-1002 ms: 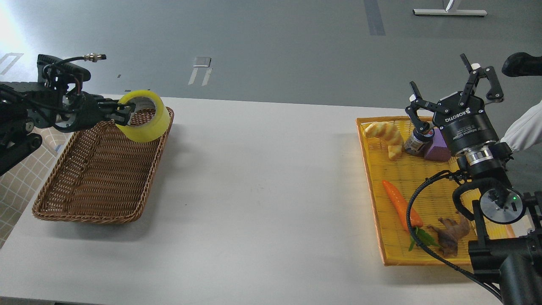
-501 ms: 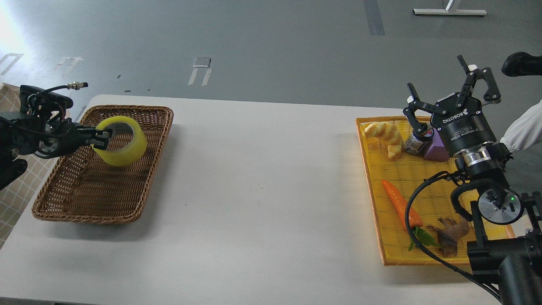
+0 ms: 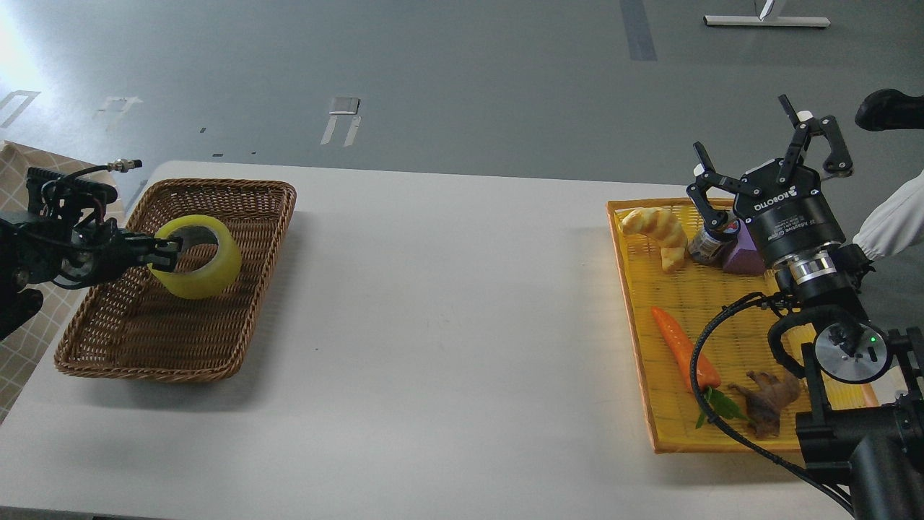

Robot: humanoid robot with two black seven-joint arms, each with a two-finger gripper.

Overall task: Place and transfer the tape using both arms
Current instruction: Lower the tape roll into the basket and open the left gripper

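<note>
The yellow tape roll (image 3: 206,271) is held low inside the brown wicker basket (image 3: 238,347) at the table's left, tilted with its grey-white core facing up. My left gripper (image 3: 170,253) comes in from the left and is shut on the roll's left rim. I cannot tell whether the roll touches the basket floor. My right gripper (image 3: 765,159) is open and empty, its fingers spread, raised above the far end of the yellow tray (image 3: 642,347) at the table's right.
The yellow tray holds a bread piece (image 3: 657,231), a small jar (image 3: 707,242), a purple block (image 3: 743,256), an orange carrot (image 3: 682,347) and a brown figure (image 3: 769,401). A white sleeve (image 3: 891,224) shows at the right edge. The white table (image 3: 447,325) lies between basket and tray.
My left gripper has carried the tape leftward and down, from above the basket's far right rim to low inside the basket. The right gripper has hardly moved.
</note>
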